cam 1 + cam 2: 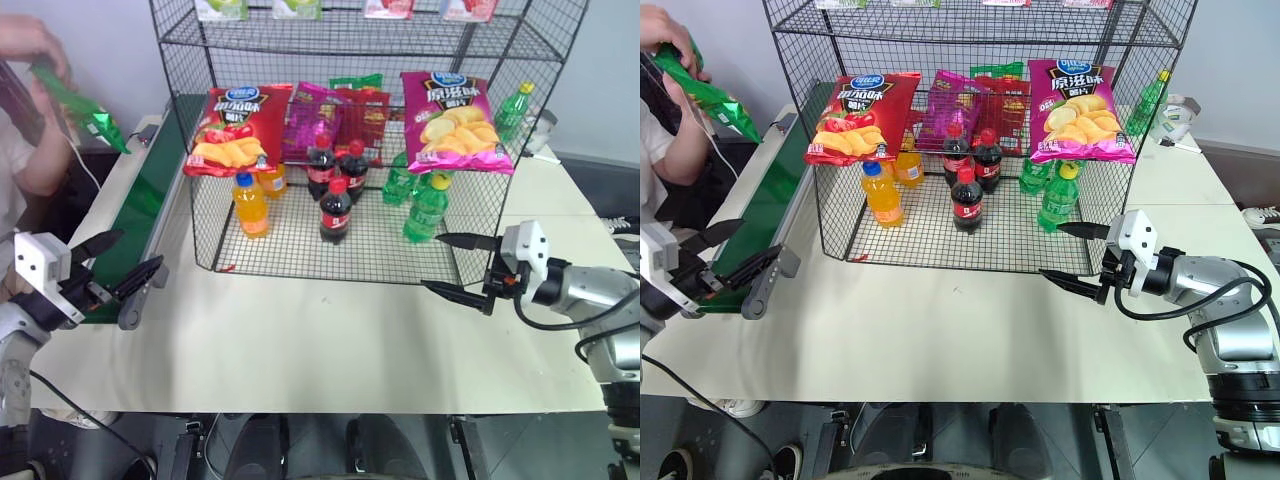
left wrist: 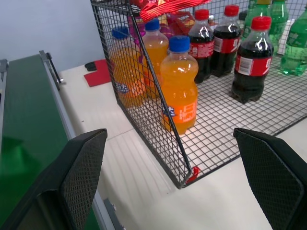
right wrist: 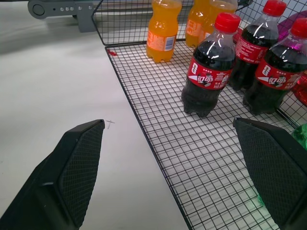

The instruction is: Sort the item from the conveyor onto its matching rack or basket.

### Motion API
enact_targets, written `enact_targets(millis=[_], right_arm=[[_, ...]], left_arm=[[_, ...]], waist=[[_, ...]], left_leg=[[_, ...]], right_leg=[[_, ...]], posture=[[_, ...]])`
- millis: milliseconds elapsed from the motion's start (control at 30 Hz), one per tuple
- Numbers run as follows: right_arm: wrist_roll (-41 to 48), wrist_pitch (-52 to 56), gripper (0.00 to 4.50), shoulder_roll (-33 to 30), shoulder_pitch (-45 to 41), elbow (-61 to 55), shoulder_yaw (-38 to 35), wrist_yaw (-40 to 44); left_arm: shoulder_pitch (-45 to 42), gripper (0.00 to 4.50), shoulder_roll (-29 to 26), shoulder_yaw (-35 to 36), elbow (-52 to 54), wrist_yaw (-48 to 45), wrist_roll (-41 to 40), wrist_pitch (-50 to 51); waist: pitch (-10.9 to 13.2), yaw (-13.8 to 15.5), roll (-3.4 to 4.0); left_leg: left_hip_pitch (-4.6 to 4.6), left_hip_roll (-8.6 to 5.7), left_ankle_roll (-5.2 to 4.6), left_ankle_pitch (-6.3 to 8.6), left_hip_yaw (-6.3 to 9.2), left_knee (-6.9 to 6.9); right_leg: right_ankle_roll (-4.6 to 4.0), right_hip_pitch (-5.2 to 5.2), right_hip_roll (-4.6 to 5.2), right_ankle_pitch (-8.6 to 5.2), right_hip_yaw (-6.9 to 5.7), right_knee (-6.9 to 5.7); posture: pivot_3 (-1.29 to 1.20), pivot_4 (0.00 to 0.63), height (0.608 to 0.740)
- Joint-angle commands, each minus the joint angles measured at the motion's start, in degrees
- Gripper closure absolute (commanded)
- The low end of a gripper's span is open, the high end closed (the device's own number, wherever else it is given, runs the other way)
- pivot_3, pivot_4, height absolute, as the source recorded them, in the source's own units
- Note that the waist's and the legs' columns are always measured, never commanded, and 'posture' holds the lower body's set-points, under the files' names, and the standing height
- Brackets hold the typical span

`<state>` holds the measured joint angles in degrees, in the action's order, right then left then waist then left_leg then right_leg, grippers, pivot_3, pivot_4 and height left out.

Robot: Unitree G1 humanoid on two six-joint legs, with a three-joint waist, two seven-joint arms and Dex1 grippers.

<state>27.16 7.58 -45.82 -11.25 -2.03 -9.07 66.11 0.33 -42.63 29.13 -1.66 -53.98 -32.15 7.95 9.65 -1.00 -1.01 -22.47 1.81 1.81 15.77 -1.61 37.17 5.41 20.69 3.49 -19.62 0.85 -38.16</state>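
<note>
Heads up: the green crisp bag (image 1: 80, 105) isn't on the conveyor (image 1: 140, 215) yet. A person's hand (image 1: 35, 45) holds it in the air above the belt's far end, off the table's left edge, so you have nothing to grab. Main risk, as I judge it: if you reach in with the left gripper (image 1: 112, 262) now, you meet that hand or catch the bag mid-drop; wait until it lies flat on the belt. Second risk: the bag is glossy and puffy, so a shallow pinch will likely slip or crush it; take it by an edge seam. Third: the rack (image 1: 370, 130) sits close to the belt's right rail and its front is wire grid, so a wide swing can snag the mesh or knock the orange bottle (image 1: 250, 205) near the rack's front left corner. The red crisp bag (image 1: 235, 128) and magenta crisp bag (image 1: 455, 120) already hang on the front, so watch those too. Pose now: left gripper sits at the conveyor's near end by the table's left edge, fingers spread wide, empty, pointing roughly level toward the rack. Right gripper (image 1: 458, 265) hovers over the table just off the rack's front right corner, fingers spread wide too, empty, aimed in toward the cola bottle (image 1: 336, 210).
</note>
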Motion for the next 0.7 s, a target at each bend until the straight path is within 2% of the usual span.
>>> enact_targets(millis=[33,333,700], right_arm=[[0.06,-0.56,0.03,0.25,-0.69,-1.33,-0.45,0.02],[-0.36,-1.19,0.03,0.48,-0.78,-0.80,-0.16,0.04],[-0.88,-1.88,0.03,0.77,-0.23,-0.70,-0.10,0.33]], left_arm=[[-0.29,0.00,-0.30,1.61,1.35,0.27,-0.29,-1.12],[0.03,0.00,-0.60,1.80,1.37,0.15,-0.11,-1.27],[0.52,0.00,-1.19,1.14,0.70,-1.30,3.45,-7.13]], waist=[[0.00,0.01,0.00],[0.00,0.01,0.00],[0.00,-0.02,0.00]], left_leg=[[0.00,0.00,0.00,0.00,0.00,0.00],[0.00,0.00,0.00,0.00,0.00,0.00],[0.00,0.00,0.00,0.00,0.00,0.00]], right_leg=[[0.00,0.00,0.00,0.00,0.00,0.00],[0.00,0.00,0.00,0.00,0.00,0.00],[0.00,0.00,0.00,0.00,0.00,0.00]], posture=[[0.00,0.150,0.739],[0.00,0.150,0.739],[0.00,0.150,0.739]])
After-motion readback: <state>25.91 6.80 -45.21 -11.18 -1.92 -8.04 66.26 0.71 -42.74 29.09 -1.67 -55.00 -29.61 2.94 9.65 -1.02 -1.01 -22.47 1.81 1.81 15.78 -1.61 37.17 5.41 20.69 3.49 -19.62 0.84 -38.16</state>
